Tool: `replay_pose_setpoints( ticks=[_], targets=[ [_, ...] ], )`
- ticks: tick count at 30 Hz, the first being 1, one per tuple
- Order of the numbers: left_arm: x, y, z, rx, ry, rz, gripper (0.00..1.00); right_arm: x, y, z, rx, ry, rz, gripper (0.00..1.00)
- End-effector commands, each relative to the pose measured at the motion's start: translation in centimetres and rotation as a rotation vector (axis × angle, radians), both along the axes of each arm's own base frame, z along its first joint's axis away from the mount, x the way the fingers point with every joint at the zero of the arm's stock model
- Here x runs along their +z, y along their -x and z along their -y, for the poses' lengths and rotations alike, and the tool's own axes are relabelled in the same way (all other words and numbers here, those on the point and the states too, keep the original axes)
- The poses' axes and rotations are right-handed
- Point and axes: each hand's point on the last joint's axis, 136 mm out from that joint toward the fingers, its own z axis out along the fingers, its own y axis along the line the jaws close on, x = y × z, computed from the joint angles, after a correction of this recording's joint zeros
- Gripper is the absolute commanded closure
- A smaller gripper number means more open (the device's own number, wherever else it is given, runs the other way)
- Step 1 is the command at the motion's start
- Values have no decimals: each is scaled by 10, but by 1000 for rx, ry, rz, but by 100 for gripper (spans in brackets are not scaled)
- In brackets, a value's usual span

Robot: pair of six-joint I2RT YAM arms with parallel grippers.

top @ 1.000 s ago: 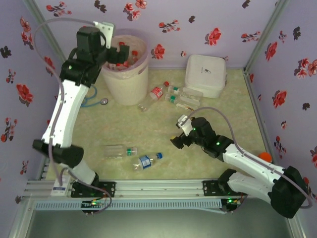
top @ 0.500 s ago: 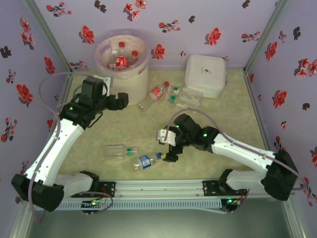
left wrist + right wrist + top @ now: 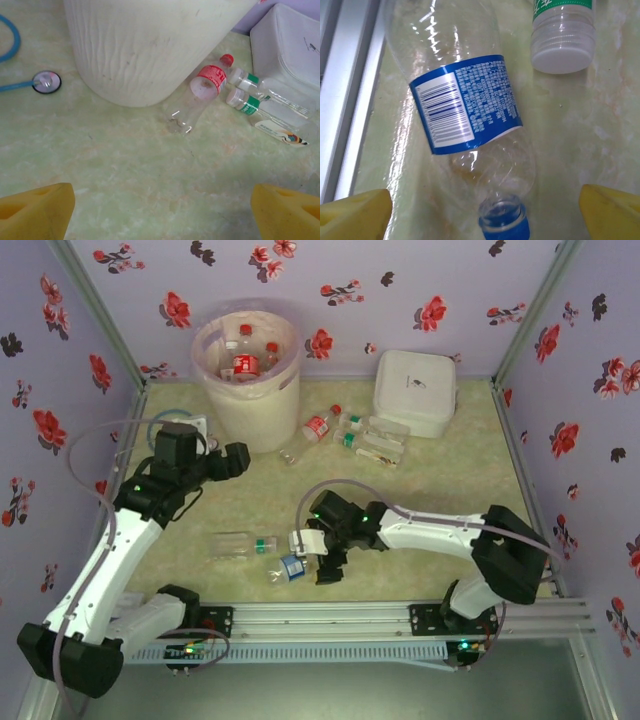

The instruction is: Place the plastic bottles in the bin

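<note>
The right hand [image 3: 313, 558], spread wide and holding nothing, hangs just above the blue-labelled bottle [image 3: 291, 567] lying on the table [image 3: 450, 480] at lower centre of the top view, its length running straight between the yellow fingers [image 3: 355, 215], blue cap [image 3: 504, 222] at the bottom of the wrist view.

Blue label and blue cap on the clear bottle [image 3: 470, 165]; marbled pale-green table [image 3: 600, 135]; yellow fingers [image 3: 352, 215].

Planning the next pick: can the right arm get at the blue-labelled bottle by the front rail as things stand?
Probably yes. The right gripper hovers just over the blue-labelled bottle, fingers spread wide either side of its capped end, nothing in between.
</note>
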Motion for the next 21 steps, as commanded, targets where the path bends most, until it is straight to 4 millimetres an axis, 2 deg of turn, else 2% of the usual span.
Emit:
replay_pose_setpoints(
  ticks=[1,7,15,21],
  targets=[
    [2,-5,5,13,71,20,9,1,-7,-19,-6,-50,34,6],
    [3,-4,5,20,90,31,10,-13,-4,-24,-19,-55,-9,17],
    [5,-7,6,24,106,44,10,-26,8,-17,-26,-38,-78,23],
    [5,-9,7,33,122,48,10,-24,8,-16,-59,-52,-114,40]
  ],
)
